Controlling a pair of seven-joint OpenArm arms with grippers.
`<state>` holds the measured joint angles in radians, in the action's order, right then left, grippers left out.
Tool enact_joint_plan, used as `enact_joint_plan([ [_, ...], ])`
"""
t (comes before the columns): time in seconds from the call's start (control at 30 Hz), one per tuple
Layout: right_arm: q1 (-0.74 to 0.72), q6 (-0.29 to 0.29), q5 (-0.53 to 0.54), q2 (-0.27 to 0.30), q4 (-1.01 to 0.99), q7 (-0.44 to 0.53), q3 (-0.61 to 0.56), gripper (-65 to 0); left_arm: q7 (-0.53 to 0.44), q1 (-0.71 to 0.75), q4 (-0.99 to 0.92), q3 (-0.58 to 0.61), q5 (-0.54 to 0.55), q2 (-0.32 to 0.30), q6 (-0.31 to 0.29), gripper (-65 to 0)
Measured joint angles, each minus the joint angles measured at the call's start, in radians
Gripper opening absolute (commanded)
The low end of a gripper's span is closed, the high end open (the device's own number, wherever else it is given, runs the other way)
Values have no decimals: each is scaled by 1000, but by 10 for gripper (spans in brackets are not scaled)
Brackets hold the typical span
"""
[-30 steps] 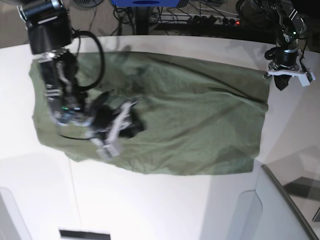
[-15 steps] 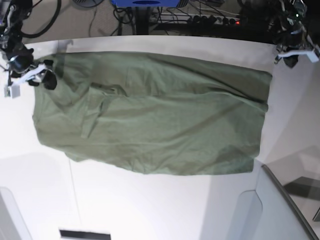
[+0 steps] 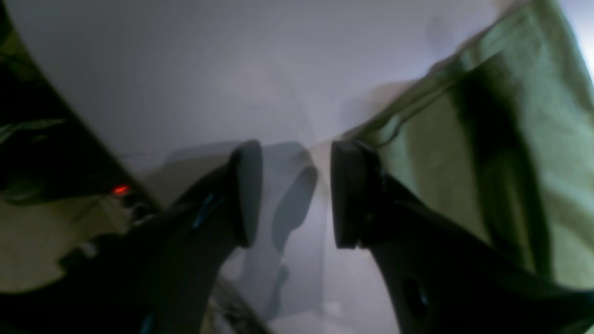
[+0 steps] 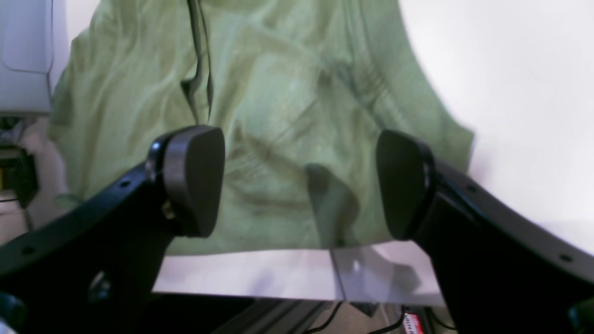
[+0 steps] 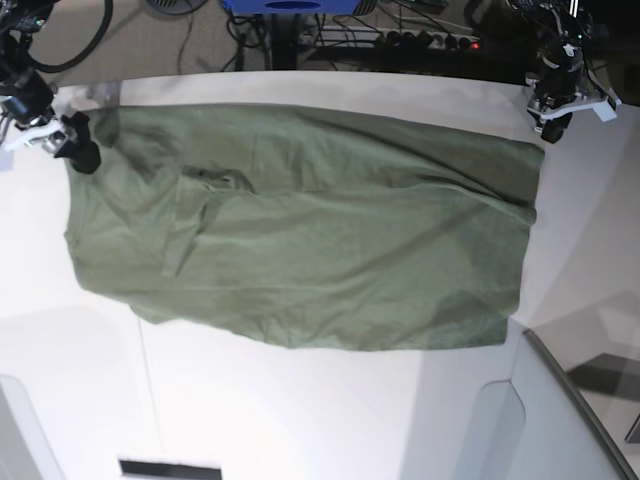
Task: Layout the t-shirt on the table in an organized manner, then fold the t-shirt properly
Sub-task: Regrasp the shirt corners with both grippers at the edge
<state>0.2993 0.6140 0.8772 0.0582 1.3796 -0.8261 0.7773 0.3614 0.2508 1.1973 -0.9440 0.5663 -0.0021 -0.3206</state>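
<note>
On the near part of the table (image 5: 300, 410) the white top lies bare, crossed by a thin dark seam, with a grey translucent panel (image 5: 560, 420) at the near right corner. Beyond that the t-shirt (image 5: 300, 230) is spread flat across the middle of the table, an olive-green, roughly rectangular shape running left to right, creased and wrinkled, with a small fold of cloth toward its far left. At the far left corner of the shirt the right gripper (image 4: 297, 185) hangs just above the cloth; in its wrist view the two dark pads stand wide apart with nothing between them, the green fabric lying below. At the far right corner the left gripper (image 3: 292, 195) sits over bare table just beside the shirt's edge (image 3: 464, 93); its pads are parted by a moderate gap and grip nothing. Farther back, past the table's edge, cables and a power strip (image 5: 430, 42) lie on the floor.
</note>
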Motion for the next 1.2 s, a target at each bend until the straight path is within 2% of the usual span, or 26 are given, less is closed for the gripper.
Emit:
enact_joint_plan([
  [0.1, 1, -1, 14, 2, 0, -26, 41, -168, -7, -13, -13, 50, 0, -15, 2, -400],
  [0.2, 0, 0, 14, 3, 0, -44, 59, -168, -16, -37, -25, 64, 10, -1, -4, -400],
  [0.3, 7, 60, 14, 2, 0, -69, 61, -168, -8, -64, -39, 64, 7, -2, -8, -400],
  [0.37, 12, 76, 13, -1, 0, -69, 59, -168, -3, -69, -39, 64, 6, -3, -8, -400],
  [0.83, 19, 76, 10, -11, -1, -64, 53, -168, 17, -29, 19, 65, 4, 15, 0, -398],
  [0.97, 20, 76, 10, -11, -1, -65, 53, -168, 24, -25, 19, 72, 73, 17, 5, -398],
  [1.1, 20, 76, 10, -11, -1, -65, 52, -168, 31, 12, 68, 159, 121, 10, 13, -398],
  [1.2, 20, 76, 10, -9, -1, -65, 52, -168, 27, 22, 121, 180, 124, 18, 5, -398],
])
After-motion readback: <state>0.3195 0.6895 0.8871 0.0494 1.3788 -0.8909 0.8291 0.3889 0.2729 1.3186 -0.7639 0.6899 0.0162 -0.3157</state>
